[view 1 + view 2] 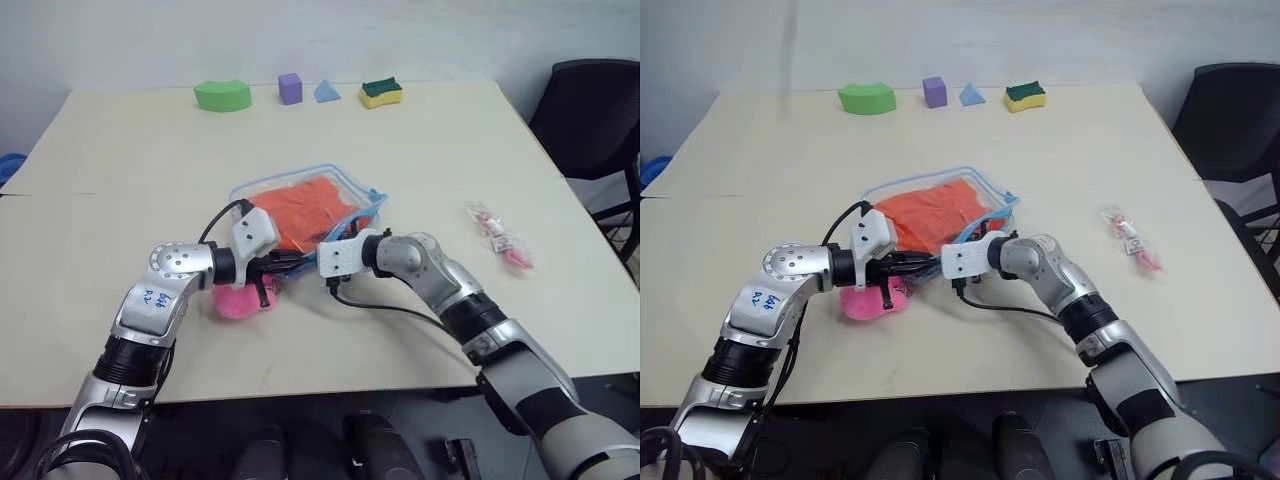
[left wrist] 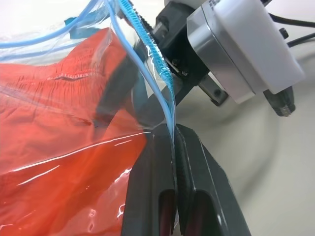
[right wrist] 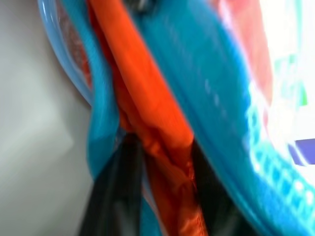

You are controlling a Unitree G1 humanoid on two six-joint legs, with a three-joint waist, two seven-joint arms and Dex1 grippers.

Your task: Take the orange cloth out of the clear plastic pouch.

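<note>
Near the middle of the pale wooden table [image 1: 120, 150], a flat clear plastic pouch with light blue zipper trim [image 1: 350, 190], lying with its near edge lifted toward the two arms. Inside it, a bright orange soft cloth [image 1: 305, 212], still mostly within the clear walls. Just beside the pouch's near left corner, under the left arm, a pink plush heart [image 1: 240, 300] resting on the table.

Left gripper [image 2: 173, 142] at the pouch's near edge, fingers [image 2: 147, 196] pressed tight together with the blue trim and a fold of clear plastic pinched between them. Right gripper [image 3: 160, 157] reaching in from the other side at the same edge, tips almost meeting the left one's; fingers [image 3: 115, 196] narrowly parted, one on each side of a bunched fold of orange cloth, blue trim lying beside it. Seemingly nipped on that fold, though contact not fully plain.

Along the far edge of the table, well apart from the pouch: a green curved foam block [image 1: 222, 95], a purple cube [image 1: 290, 87], a small blue triangular block [image 1: 326, 92] and a yellow sponge with a dark green top [image 1: 381, 93]. To the right of the pouch, a small clear packet with pink contents [image 1: 498, 236]. Past the table's right corner, a black chair [image 1: 590, 110].
</note>
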